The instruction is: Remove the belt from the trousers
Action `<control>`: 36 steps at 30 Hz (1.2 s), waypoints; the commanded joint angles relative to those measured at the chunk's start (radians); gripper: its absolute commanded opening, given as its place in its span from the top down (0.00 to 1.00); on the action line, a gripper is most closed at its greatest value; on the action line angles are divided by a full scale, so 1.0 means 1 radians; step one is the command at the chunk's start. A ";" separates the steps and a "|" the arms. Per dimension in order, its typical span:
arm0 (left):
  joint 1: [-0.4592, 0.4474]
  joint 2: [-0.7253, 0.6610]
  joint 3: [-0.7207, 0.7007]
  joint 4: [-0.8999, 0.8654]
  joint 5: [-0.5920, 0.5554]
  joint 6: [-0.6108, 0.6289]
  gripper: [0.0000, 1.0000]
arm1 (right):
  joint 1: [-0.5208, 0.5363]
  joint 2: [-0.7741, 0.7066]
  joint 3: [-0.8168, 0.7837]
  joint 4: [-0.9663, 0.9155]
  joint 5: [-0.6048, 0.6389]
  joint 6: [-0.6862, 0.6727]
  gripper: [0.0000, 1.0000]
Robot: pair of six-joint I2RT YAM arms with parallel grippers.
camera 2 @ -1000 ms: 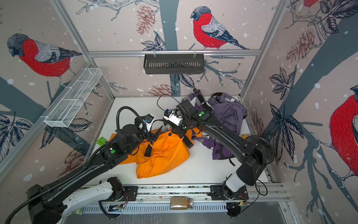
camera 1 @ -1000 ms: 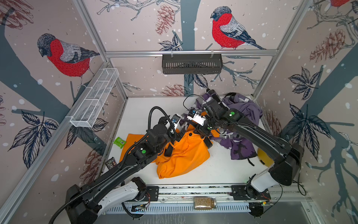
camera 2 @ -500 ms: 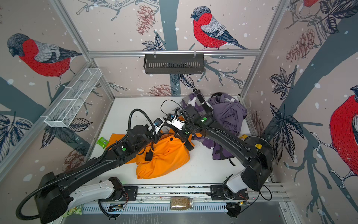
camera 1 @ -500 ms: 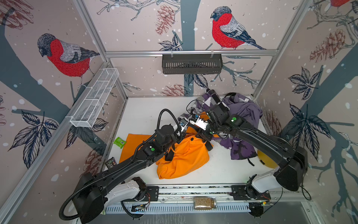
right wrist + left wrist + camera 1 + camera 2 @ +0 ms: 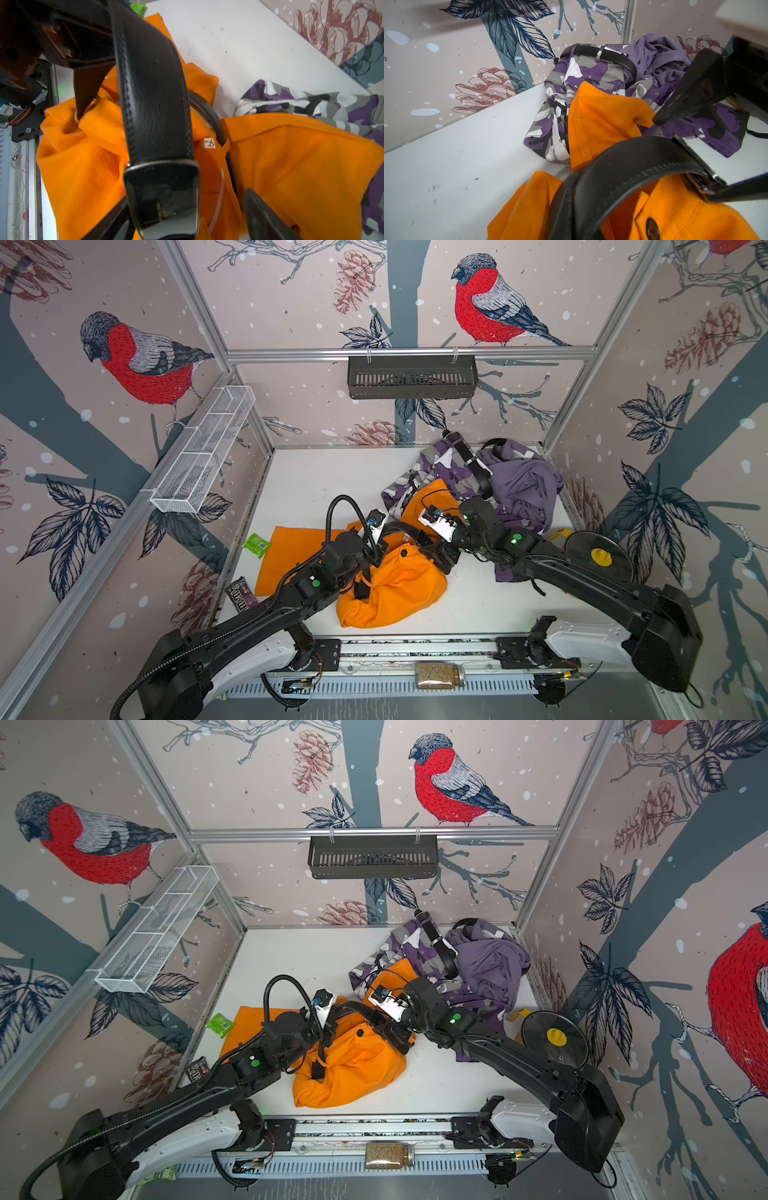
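Bird-papered walls [image 5: 291, 302] box in a white worktop [image 5: 324, 489]. A top view shows two pairs of trousers, two black belts, one plain purple garment [image 5: 523, 489] and two claws. Orange trousers [image 5: 395, 593] lie crumpled under both claws. Their belt [image 5: 399, 526], smooth black leather, arches from the left claw [image 5: 379, 553] to the right claw [image 5: 438, 558]. Beyond the right claw, camouflage trousers [image 5: 440, 464] carry the second belt [image 5: 478, 472] in their loops.

From the left wrist, the stitched strap curves up just ahead of the left claw to a metal buckle [image 5: 699, 180]. The buckle sits between the right claw's spread fingers [image 5: 685, 99].

From the right wrist, the dark, glossy buckle stands in the gap of the right claw, whose jaws are wide apart and grip nothing. The left claw reaches down to a puckered fold of orange cloth and the strap. Whether it pinches either I cannot tell.
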 commanded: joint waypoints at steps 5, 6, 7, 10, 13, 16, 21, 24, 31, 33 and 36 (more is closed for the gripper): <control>-0.004 -0.023 -0.009 -0.013 -0.023 -0.070 1.00 | 0.074 0.032 0.016 0.093 0.052 0.059 0.16; -0.004 -0.029 -0.012 -0.016 -0.030 -0.085 1.00 | 0.088 0.033 0.011 0.102 0.072 0.070 0.15; -0.004 -0.036 -0.016 -0.020 -0.037 -0.096 1.00 | 0.098 0.033 0.007 0.108 0.094 0.083 0.15; -0.005 -0.062 -0.036 -0.017 -0.046 -0.118 1.00 | 0.110 0.080 0.013 0.126 0.140 0.115 0.13; -0.005 -0.072 -0.041 -0.022 -0.056 -0.128 1.00 | 0.125 0.087 0.009 0.172 0.157 0.116 0.13; -0.005 -0.082 -0.049 -0.034 -0.069 -0.159 1.00 | 0.133 0.093 0.000 0.205 0.159 0.111 0.14; -0.005 -0.105 -0.075 -0.027 -0.083 -0.178 1.00 | 0.152 0.103 -0.017 0.240 0.154 0.092 0.18; -0.005 -0.106 -0.073 -0.028 -0.085 -0.176 1.00 | 0.161 0.109 -0.025 0.250 0.179 0.090 0.20; -0.006 -0.118 -0.082 -0.029 -0.090 -0.189 1.00 | 0.171 0.119 -0.044 0.315 0.195 0.077 0.29; -0.007 -0.120 -0.082 -0.031 -0.090 -0.189 1.00 | 0.171 0.116 -0.051 0.341 0.193 0.073 0.32; -0.008 -0.118 -0.082 -0.032 -0.090 -0.189 1.00 | 0.170 0.117 -0.052 0.353 0.192 0.067 0.35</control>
